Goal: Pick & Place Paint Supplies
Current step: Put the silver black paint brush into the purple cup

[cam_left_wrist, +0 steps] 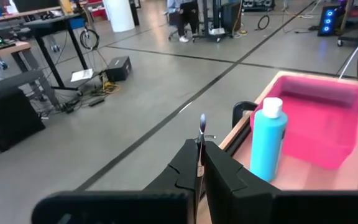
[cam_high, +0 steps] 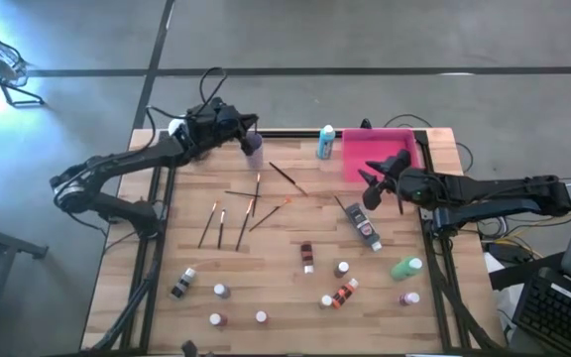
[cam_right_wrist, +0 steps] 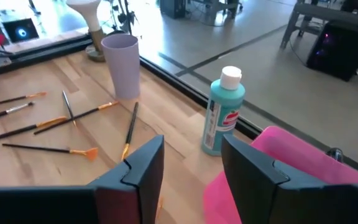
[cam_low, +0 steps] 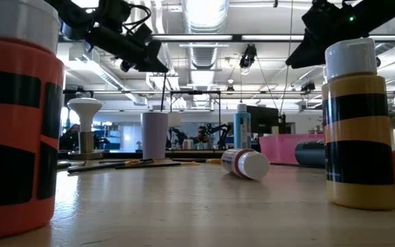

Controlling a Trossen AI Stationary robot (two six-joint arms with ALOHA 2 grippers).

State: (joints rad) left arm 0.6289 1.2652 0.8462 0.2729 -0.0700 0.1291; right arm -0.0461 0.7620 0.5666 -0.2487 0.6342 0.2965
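My left jaws (cam_left_wrist: 199, 163) pinch a thin brush (cam_left_wrist: 201, 144) above the lilac cup (cam_high: 253, 146), and my right jaws (cam_right_wrist: 191, 163), spread apart and empty, hang over the pink tray (cam_high: 404, 139).

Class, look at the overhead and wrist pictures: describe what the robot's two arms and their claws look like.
Both arms are dark, jointed and slim. The left claw has black cables looping above its wrist and a white patch behind it. The right claw ends in two broad, angular black fingers. The left claw's fingers are the same matte black.
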